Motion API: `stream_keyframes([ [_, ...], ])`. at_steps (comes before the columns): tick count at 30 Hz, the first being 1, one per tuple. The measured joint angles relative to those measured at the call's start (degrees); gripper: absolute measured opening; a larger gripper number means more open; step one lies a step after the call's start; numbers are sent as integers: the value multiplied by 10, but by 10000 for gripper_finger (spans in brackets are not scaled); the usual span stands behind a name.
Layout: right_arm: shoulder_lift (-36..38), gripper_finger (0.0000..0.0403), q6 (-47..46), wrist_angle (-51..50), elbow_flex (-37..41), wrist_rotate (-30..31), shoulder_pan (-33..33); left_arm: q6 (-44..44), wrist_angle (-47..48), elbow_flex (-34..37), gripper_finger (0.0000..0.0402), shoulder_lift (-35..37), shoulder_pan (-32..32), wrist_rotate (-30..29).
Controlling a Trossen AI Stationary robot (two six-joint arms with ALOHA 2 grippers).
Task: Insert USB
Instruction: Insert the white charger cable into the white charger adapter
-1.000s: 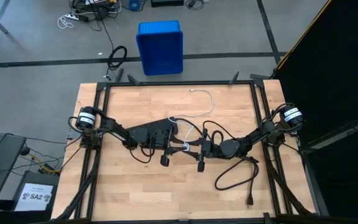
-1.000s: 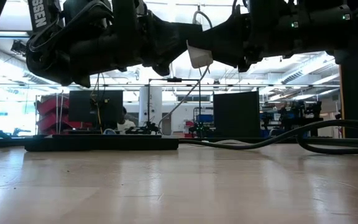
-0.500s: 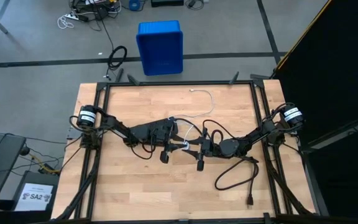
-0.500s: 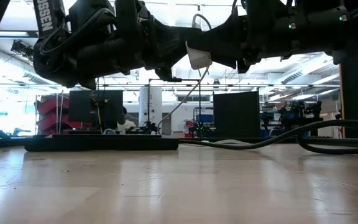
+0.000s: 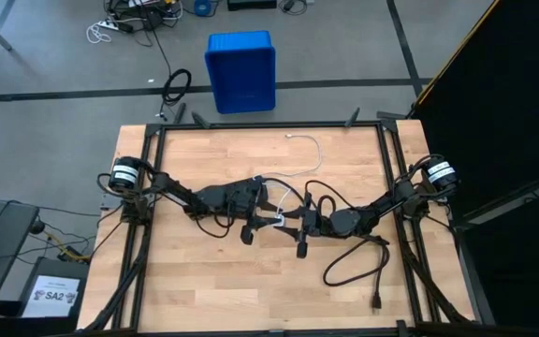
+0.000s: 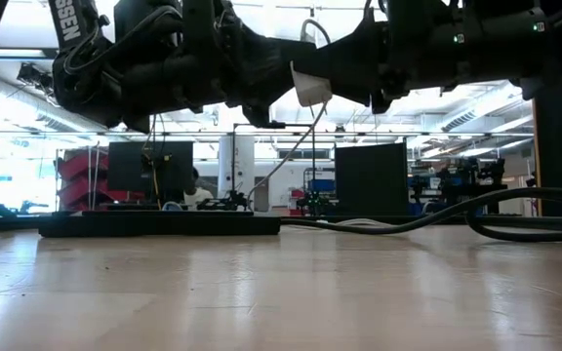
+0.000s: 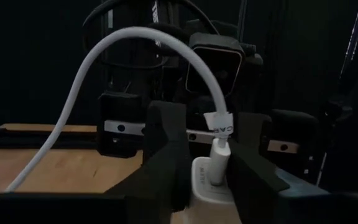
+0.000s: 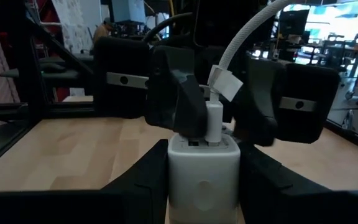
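Both grippers (image 5: 274, 221) together mid-table

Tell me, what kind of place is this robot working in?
Probably a robotics lab or workshop. A wooden table in a metal frame stands on a grey floor with a blue bin and loose cables behind it. The low view shows racks and monitors under bright ceiling lights.

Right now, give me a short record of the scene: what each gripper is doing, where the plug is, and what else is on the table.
right gripper: shut on the white charger block, held above the table
left gripper: fingers on either side of the plug
USB plug: seated in the charger block
USB cable: arcs away across the wooden table
black cord: looped by the right arm
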State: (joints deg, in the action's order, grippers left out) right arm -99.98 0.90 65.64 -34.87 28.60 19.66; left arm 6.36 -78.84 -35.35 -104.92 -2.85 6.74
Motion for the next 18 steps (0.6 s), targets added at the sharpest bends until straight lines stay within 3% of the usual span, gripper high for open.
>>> stream_keyframes([
  [10, 0, 112, -7, 0, 0, -1, 0, 4, 3, 0, 244, 0, 0, 2],
  [18, 0, 112, -10, 6, 0, 5, -2, 1, 10, 1, 253, 14, 0, 17],
])
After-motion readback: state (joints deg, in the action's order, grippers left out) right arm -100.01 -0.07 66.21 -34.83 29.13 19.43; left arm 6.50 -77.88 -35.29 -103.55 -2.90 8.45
